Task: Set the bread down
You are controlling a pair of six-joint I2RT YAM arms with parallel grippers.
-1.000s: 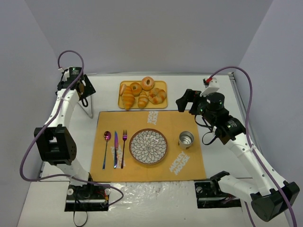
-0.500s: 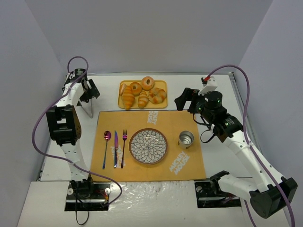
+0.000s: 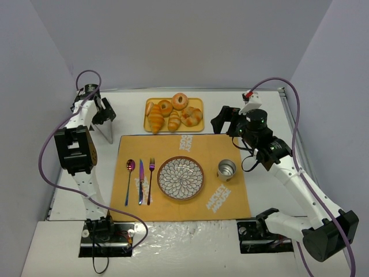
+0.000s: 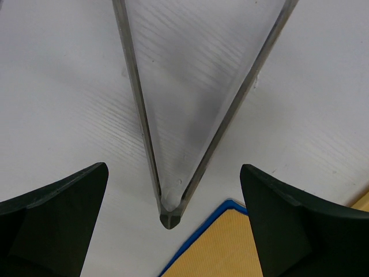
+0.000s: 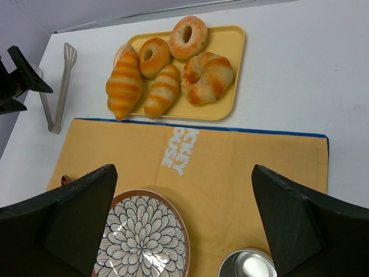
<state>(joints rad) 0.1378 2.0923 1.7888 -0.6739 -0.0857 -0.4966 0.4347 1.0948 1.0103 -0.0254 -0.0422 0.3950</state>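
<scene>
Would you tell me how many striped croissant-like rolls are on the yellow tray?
2. The larger roll lies at the tray's left end, the smaller roll beside it toward the middle. A piece behind the larger is partly hidden.

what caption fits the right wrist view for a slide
Open right end effector over the placemat, facing the bread on its yellow tray

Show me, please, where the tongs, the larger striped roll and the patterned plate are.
tongs [image 4: 167, 214]: left wrist view, hinged end.
larger striped roll [image 5: 123, 86]: right wrist view, middle of crust.
patterned plate [image 3: 180, 178]: top external view, bare centre.
</scene>
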